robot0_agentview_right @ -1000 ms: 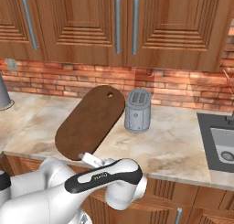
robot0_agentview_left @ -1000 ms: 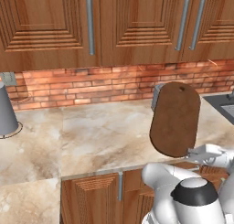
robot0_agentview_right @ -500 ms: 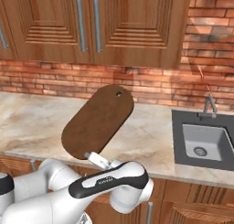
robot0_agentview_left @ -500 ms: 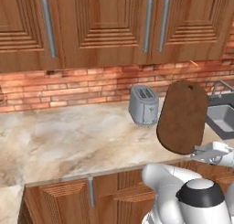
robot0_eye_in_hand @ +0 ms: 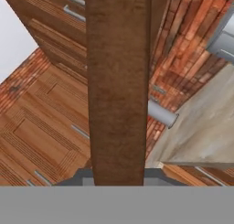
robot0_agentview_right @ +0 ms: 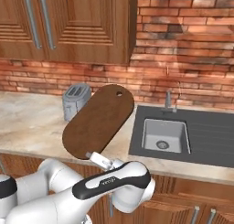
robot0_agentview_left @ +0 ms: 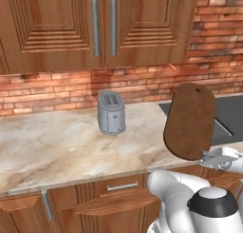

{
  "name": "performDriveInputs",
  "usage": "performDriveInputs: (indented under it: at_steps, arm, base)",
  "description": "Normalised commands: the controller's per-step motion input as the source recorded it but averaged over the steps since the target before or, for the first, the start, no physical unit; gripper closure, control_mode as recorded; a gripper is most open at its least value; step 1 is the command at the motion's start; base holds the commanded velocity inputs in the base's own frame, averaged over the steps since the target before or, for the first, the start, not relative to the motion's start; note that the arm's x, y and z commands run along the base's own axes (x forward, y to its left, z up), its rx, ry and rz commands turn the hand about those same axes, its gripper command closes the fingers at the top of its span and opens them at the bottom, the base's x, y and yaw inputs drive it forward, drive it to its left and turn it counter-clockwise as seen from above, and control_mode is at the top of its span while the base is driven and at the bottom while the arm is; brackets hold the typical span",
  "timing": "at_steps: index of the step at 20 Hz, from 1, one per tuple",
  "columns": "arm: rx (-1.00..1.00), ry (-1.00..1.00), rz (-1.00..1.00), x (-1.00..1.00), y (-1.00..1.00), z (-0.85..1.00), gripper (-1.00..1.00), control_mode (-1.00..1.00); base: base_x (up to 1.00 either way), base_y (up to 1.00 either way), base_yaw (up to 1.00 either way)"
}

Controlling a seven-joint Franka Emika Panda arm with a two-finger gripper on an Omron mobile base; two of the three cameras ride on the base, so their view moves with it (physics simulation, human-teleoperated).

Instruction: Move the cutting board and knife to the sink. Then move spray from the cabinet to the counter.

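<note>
One cutting board [robot0_agentview_left: 190, 121] stands upright in the left base view, pinched at its lower end by the gripper [robot0_agentview_left: 209, 159], above the counter [robot0_agentview_left: 57, 146] edge. Right base view: it tilts left of the sink [robot0_agentview_right: 165, 135], before the toaster [robot0_agentview_right: 75, 100]. Hand view: its edge rises between the jaws.

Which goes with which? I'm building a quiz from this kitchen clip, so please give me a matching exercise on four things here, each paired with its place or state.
Things:
1. cutting board
2. toaster
3. sink
4. cabinet doors

Places or states:
A. set into the dark drainboard, with a small tap behind it
B. closed, above the brick wall
C. held up off the counter, tilted, gripped at its lower end by the hand
D. standing on the counter near the brick wall

Pairs: 1-C, 2-D, 3-A, 4-B
</note>
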Motion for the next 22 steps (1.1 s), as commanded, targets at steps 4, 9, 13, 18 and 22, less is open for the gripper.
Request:
performDriveInputs:
  at_steps: [4,9,13,18,22]
  arm:
    - [0.00,0.00,0.00,0.00,0.00,0.00,1.00,1.00]
    - [0.00,0.00,0.00,0.00,0.00,0.00,1.00,1.00]
    - [0.00,0.00,0.00,0.00,0.00,0.00,1.00,1.00]
    - [0.00,0.00,0.00,0.00,0.00,0.00,1.00,1.00]
    - [0.00,0.00,0.00,0.00,0.00,0.00,1.00,1.00]
  base:
    - [-0.19,-0.81,0.00]
    - [-0.09,-0.76,0.00]
    - [0.00,-0.56,0.00]
    - [0.00,-0.40,0.00]
    - [0.10,-0.26,0.00]
